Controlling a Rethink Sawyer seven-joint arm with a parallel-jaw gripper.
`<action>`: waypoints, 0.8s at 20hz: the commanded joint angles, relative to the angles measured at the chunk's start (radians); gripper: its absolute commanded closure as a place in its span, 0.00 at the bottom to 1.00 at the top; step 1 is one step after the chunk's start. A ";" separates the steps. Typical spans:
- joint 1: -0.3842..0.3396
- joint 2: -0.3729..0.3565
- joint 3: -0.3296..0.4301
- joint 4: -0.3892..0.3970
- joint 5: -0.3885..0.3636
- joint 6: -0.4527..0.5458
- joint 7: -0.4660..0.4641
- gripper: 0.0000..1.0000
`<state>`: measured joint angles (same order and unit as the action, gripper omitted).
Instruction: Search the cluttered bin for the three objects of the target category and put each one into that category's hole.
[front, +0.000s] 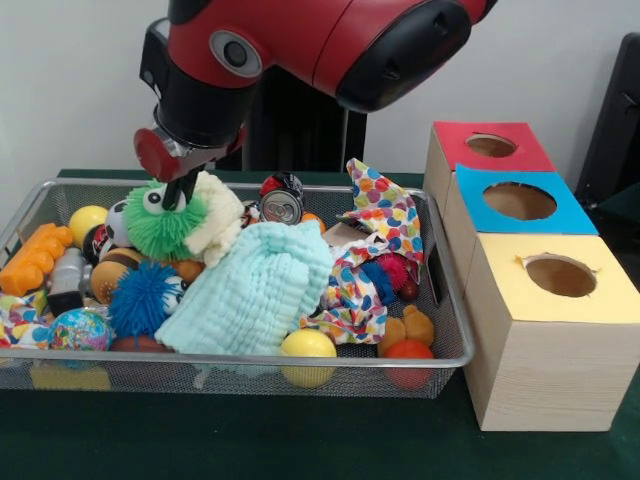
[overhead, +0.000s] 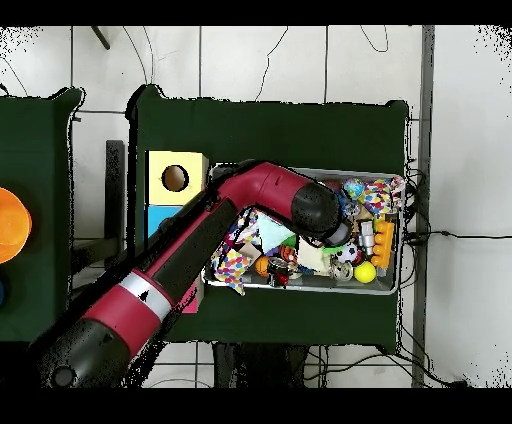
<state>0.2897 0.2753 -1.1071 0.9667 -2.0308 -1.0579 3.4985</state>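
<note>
Cluttered bin (front: 445, 345): a wide, shallow silver wire-mesh basket standing on the dark green desk (front: 300, 440), just beside the three boxes; in the overhead view (overhead: 388, 288) the arm covers its middle.
Bottles: no transparent bottle with a blue label can be made out among the clutter in either view.
Crushed can (front: 281, 199): red and black with a silver top, lying at the bin's far side, near the middle of the rim.
Pincer (front: 180, 193): dark tips reach down from the red and black arm (front: 300, 45) into the green spiky toy with googly eyes (front: 165, 225) left of the bin's middle; whether it is gripping cannot be told.
Pale green cloth (front: 255, 290): a quilted towel heaped over the middle of the bin, touching the cream cloth beside the green toy.
Spotted cloth (front: 385, 215): many-coloured dots, rising upright at the far right corner and trailing down toward the near side.
Other clutter: blue spiky ball (front: 142, 298), yellow ball (front: 308, 345) against the near rim, orange block (front: 35, 258) at the left edge.
Boxes: wooden, each with a round hole in its top; yellow top (front: 560, 280) nearest, blue top (front: 520, 203) behind it, red top (front: 490, 147) farthest.
</note>
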 joint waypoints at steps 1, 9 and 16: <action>-0.014 0.030 -0.008 0.055 0.032 -0.044 0.254 1.00; 0.007 0.079 -0.111 0.140 -0.020 -0.083 0.284 1.00; -0.006 0.086 -0.174 0.177 -0.029 -0.097 0.266 1.00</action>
<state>0.2990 0.3311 -1.2566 1.0961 -2.0549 -1.0581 3.5068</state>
